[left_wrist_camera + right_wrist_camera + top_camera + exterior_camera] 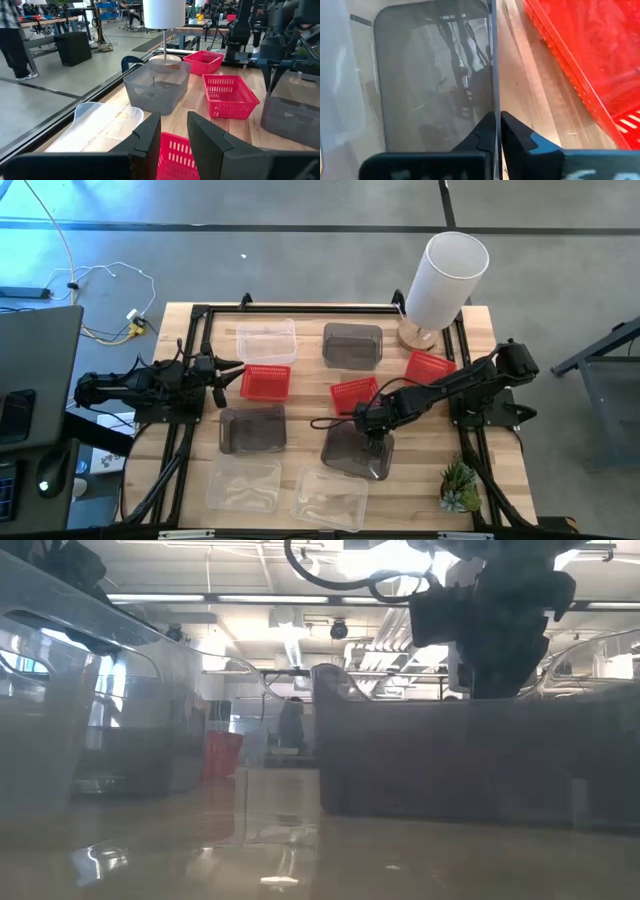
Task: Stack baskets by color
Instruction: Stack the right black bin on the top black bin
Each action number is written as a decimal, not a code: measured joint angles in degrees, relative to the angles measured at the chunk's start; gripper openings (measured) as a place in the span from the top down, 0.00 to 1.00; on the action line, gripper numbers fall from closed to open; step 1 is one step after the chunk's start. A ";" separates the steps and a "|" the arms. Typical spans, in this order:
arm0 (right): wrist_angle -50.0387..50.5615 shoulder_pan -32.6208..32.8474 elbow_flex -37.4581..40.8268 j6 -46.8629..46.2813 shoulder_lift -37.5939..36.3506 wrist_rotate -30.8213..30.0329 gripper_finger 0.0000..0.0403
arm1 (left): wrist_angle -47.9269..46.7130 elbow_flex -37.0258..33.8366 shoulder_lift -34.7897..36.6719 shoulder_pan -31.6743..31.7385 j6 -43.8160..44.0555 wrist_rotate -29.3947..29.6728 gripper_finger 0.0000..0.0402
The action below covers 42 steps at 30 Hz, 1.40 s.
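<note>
Stacking has barely begun, as far as I can judge: all nine baskets lie singly on the tabletop [300, 455], none nested in another. From above I count three red ones, one [265, 381] just ahead of my left arm, one [354, 395] near the middle and one [430, 366] beside the base of the white cylinder [445, 275]; three grey ones, at the far side [352, 344], at left centre [252, 428] and under my right arm [355, 452]; and three clear ones, one at the far side [266, 340] and two along the near edge [243, 484] [329, 497]. So all three colour stacks are left to build. My right arm reaches in from the right, its right end effector [497, 131] pointing down at the far rim of the grey basket under it; in the wrist view the two fingers are pinched together on that thin wall, so I read it as gripping the basket, which rests on the wood, not yet lifted. My left arm waits at the left edge, its left end effector [173, 134] held level with fingers partly apart and empty, aimed over the nearest red basket.
</note>
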State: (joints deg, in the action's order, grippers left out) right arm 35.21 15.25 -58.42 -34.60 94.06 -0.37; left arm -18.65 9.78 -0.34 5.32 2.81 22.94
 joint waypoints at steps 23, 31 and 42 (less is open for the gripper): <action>20.62 -4.81 -25.07 24.40 -0.07 -11.87 1.00 | 0.00 0.00 -0.02 0.00 0.00 0.00 0.79; 24.53 -13.51 -32.95 39.26 -0.09 -12.86 1.00 | 0.00 0.00 -0.02 0.00 0.00 0.00 0.79; 25.34 -27.34 -34.96 53.62 -0.11 -9.21 1.00 | 0.00 0.00 0.00 0.00 0.00 0.00 0.79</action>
State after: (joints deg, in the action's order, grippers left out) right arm 60.55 -12.09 -93.38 19.02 93.95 -9.58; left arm -18.65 9.78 -0.34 5.32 2.81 22.94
